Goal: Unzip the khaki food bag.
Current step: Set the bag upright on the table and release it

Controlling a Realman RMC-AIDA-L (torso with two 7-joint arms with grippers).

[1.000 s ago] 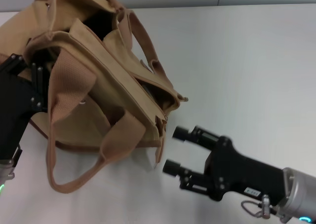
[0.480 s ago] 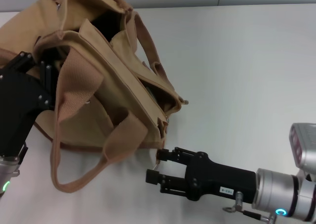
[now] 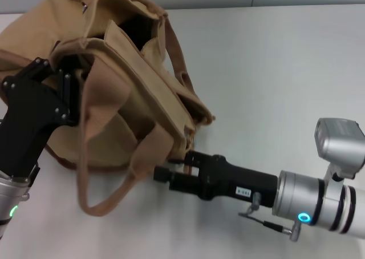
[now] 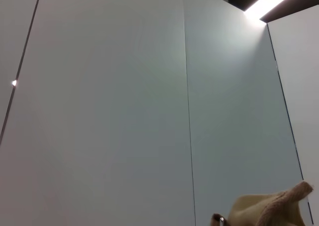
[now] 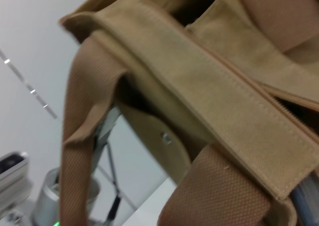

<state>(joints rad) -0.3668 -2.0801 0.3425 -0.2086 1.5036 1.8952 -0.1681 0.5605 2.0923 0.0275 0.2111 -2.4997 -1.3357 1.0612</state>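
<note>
Khaki food bag fills the upper left of the head view, slumped on the white table with its top gaping open and a dark hollow showing between the canvas lips. One brown webbing handle droops down in a loop toward the lower left, the other arches along the bag's right side. In the right wrist view the bag is very close, its stitched top band running across the frame, with a round flap and metal snap hanging under it.

At the bag's lower right corner sits the right claw, reaching in from the lower right of the frame; its fingers are spread wide apart at the corner fabric, though I cannot tell whether anything is between them. The left claw is at the bag's left side, its black body pressed up against the canvas, and it is clenched on the fabric.
</note>
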